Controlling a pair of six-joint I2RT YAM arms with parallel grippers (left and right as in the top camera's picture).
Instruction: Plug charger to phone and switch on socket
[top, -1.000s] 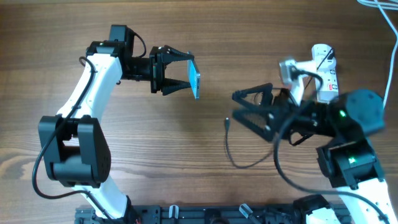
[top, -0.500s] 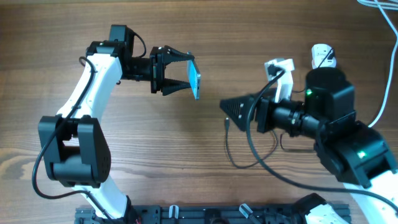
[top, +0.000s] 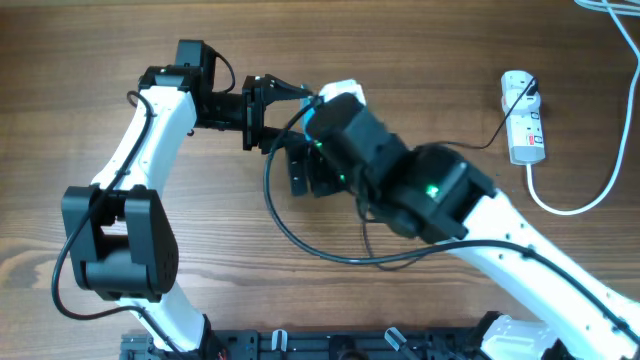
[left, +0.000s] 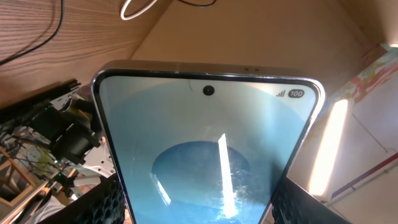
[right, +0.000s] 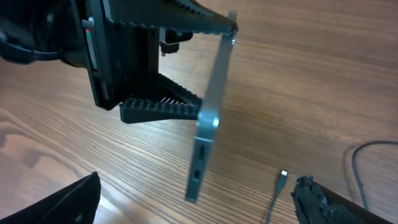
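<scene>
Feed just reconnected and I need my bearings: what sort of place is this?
Probably a robotics lab bench: a wood-grain table, a black mounting rail along its edge, and a socket and phone as test props.

A big brown wooden table (top: 420, 60) fills the view from above, and the lines in the wood run from side to side. A long black bar (top: 300, 345) with little clips lies along the table's near edge. In the left wrist view, a bright strip of light (left: 333, 143) shines at the right, next to a plain pale surface (left: 261, 37).
</scene>
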